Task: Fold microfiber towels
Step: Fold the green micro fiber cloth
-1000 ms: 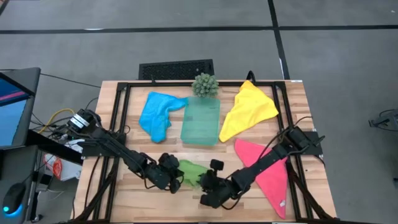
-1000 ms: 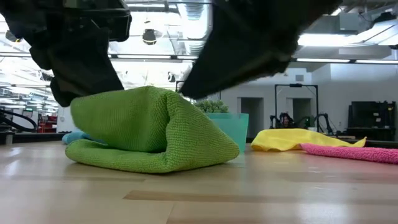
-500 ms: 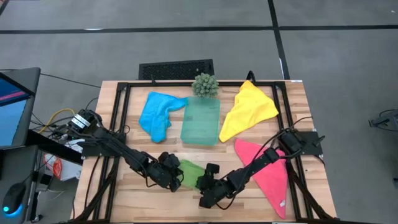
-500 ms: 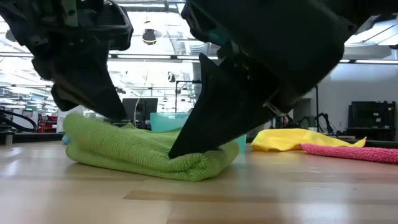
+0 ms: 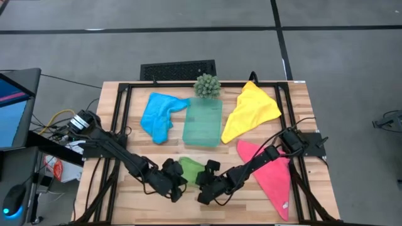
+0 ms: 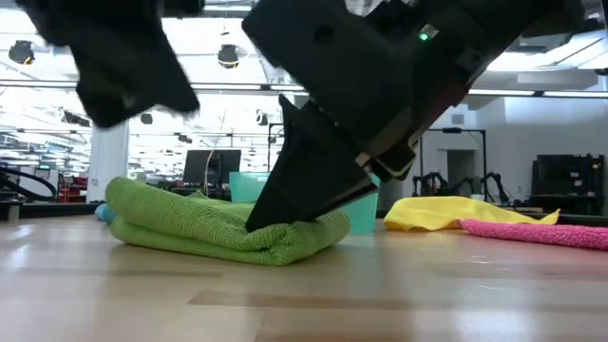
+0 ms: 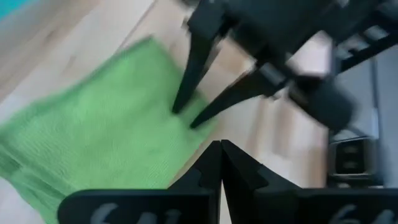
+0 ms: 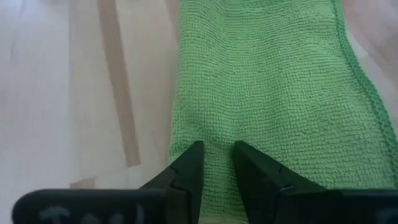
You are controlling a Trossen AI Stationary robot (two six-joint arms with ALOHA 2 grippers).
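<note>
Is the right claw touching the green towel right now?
Touching. In the low view the right claw presses its tips into the green towel; the right wrist view shows its fingers on the cloth.

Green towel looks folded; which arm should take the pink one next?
Probably the right. The pink towel lies on the right side under the right arm, while the right gripper presses the green towel. The left gripper, shut, is farther away.

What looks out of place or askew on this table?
Nothing is spilled or damaged. The blue, yellow and pink towels lie crumpled and unfolded, as expected mid-task. The right gripper presses on the folded green towel; the left gripper is shut just beside it.
</note>
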